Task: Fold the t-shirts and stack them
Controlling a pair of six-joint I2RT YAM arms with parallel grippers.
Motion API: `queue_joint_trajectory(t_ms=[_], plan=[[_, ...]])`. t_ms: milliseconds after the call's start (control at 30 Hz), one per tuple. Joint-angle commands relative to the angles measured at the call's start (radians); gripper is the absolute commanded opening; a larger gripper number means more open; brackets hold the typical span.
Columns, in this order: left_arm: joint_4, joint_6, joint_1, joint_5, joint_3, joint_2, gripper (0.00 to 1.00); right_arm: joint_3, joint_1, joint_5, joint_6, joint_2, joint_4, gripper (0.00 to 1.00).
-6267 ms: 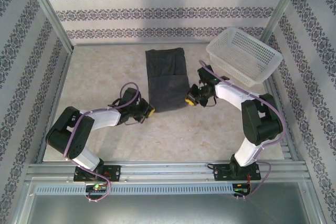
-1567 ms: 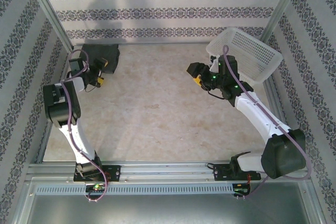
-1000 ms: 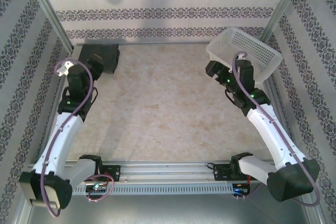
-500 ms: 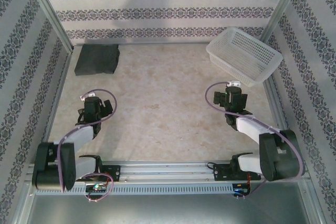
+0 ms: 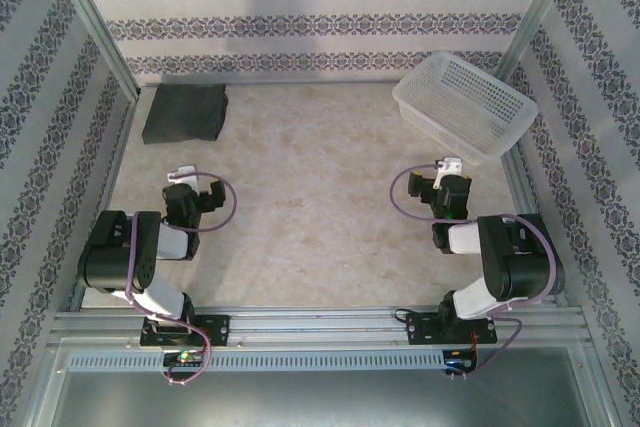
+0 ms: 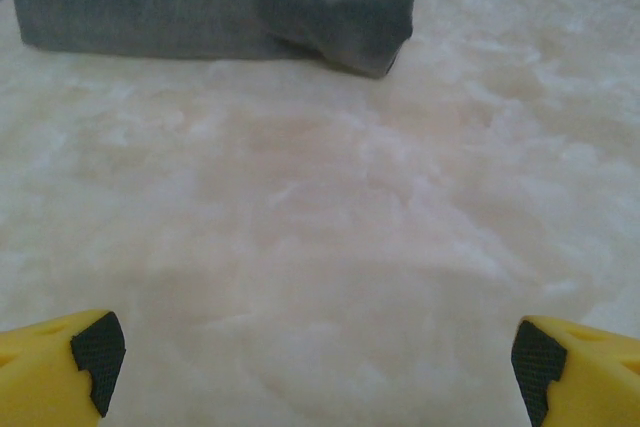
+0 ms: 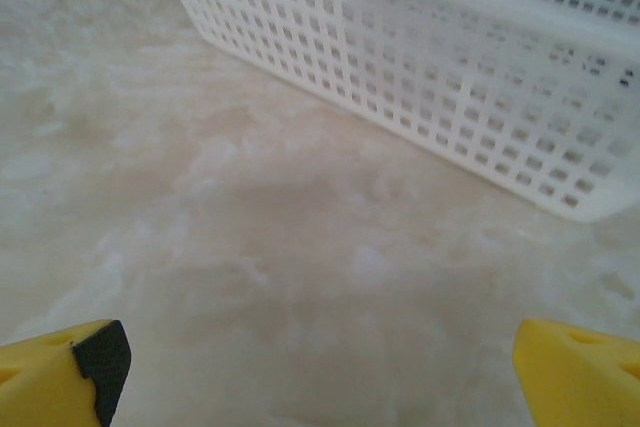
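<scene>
t-shirt [image 5: 185,113] shifted far-left, folded (dark charcoal)

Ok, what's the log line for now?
t-shirt: folded, far-left corner | basket: far right | left end effector: open | right end effector: open

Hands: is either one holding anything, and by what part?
Nothing is held: the left hand and the right hand are both open over bare table; the folded t-shirt lies apart in the far-left corner.

A pale, marbled table [image 5: 320,207] is seen from above. A dark grey t-shirt [image 5: 185,113], folded into a compact rectangle, is laid at its far left corner. A white lattice basket [image 5: 465,107] is set at the far right corner, well apart.
</scene>
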Motion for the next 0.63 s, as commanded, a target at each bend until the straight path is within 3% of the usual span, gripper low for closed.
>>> queue_joint_trajectory(t_ms=[0,67,133,600], plan=[[-0.048,0.041,-0.013,0.025,0.072,-0.018,1.0,0.05,0.002,-0.029,-0.02,-0.011,0.012,0.98],[0.046,0.049,-0.013,0.025,0.052,0.011,1.0,0.041,0.003,-0.026,-0.023,-0.002,0.052,0.98],[-0.021,0.045,-0.014,0.02,0.067,-0.009,1.0,0.044,0.013,-0.021,-0.034,-0.012,0.031,0.98],[0.03,0.049,-0.016,0.021,0.05,-0.002,1.0,0.043,0.008,-0.032,-0.03,-0.009,0.036,0.98]])
